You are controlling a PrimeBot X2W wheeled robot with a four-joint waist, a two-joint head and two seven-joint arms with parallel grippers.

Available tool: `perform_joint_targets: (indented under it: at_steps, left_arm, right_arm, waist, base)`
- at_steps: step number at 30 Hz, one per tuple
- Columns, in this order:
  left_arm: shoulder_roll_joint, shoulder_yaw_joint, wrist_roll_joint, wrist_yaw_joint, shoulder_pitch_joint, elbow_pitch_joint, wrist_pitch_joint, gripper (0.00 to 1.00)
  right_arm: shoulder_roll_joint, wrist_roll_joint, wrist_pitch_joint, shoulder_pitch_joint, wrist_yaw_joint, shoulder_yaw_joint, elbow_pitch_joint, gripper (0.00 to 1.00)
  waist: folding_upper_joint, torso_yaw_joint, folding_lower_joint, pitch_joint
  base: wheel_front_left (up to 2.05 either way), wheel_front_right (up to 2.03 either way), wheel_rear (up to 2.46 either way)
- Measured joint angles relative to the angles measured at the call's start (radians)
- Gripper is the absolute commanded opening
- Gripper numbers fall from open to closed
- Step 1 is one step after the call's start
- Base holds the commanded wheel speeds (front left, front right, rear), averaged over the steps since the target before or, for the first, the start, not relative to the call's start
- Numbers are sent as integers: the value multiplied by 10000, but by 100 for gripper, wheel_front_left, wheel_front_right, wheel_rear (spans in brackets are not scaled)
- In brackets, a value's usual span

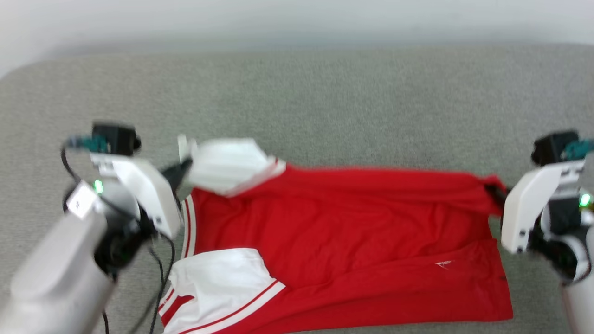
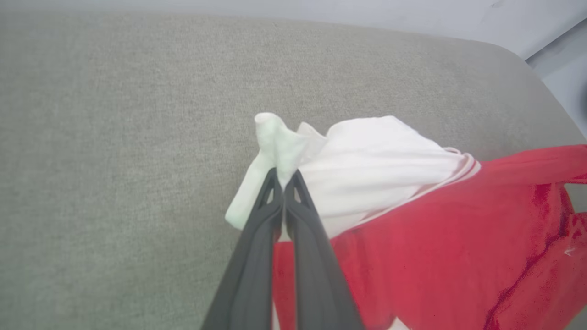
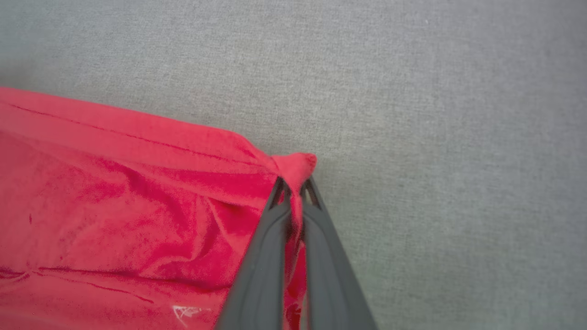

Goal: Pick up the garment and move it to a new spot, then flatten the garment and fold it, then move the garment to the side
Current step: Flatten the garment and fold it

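Left gripper [image 2: 284, 178] pinched tight on white sleeve [image 2: 367, 156]; right gripper [image 3: 296, 184] clamped on red hem corner [image 3: 296, 165]. Jersey [image 1: 348, 232] lies across grey cushion [image 1: 325, 102], long axis left-right, far edge strung between both arms.

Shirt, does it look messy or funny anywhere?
Yes. The shirt isn't flat: one white sleeve is scrunched where the left tool pinches it, and a red corner is bunched in the right tool. No tears visible.
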Motion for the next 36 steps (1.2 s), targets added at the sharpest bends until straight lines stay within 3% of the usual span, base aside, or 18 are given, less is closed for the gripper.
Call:
perform_joint_targets:
  at_steps: [10, 15, 16, 17, 18, 19, 29, 33, 36]
  left_arm:
    - [165, 4, -874, 1212, 3527, -1595, -328, 0]
    - [-63, -82, -1319, 1507, 4720, -1898, -422, 0]
    - [-117, -98, -1367, 1524, 4854, -1896, -439, 0]
    - [-167, -119, -1453, 1521, 4950, -1887, -439, 8]
    - [-234, -136, -1511, 1494, 5017, -1833, -460, 44]
    - [-313, -155, -1499, 1476, 5049, -1764, -543, 100]
    - [-708, 23, -725, 1269, 5048, -1488, -2428, 100]
    - [-587, 148, -316, 1331, 5012, -1806, -3053, 100]
    - [-560, 224, 86, 1638, 4997, -2151, -3588, 100]
  right_arm:
    - [635, 207, -876, 2257, 0, -529, -136, 0]
    - [721, 376, -1206, 2950, -2, -771, 176, 0]
    - [727, 380, -1271, 3049, -2, -754, 217, 9]
    - [757, 408, -1369, 3145, -2, -744, 228, 39]
    - [836, 487, -1465, 3240, -2, -763, 272, 63]
    - [903, 500, -1553, 3357, -2, -752, 326, 100]
    - [1570, 96, -3327, 4243, -2, -1467, -495, 100]
    - [1716, -33, -3250, 4444, -2, -1952, -1135, 100]
    - [1716, -178, -2915, 4475, -2, -2385, -1438, 100]
  waist:
    - [0, 268, -1, -958]
    - [0, 270, -1, -1122]
    - [0, 261, -1, -1138]
    - [0, 251, -2, -1143]
    - [0, 243, -1, -1138]
    - [0, 232, -1, -1137]
    - [0, 201, -1, -1516]
    - [0, 186, -1, -1737]
    - [0, 173, -1, -1916]
  base:
    - [0, 0, 0]
    - [0, 0, 0]
    - [0, 0, 0]
    - [0, 0, 0]
    - [0, 0, 0]
    - [0, 0, 0]
    - [0, 0, 0]
    - [0, 0, 0]
    - [0, 0, 0]
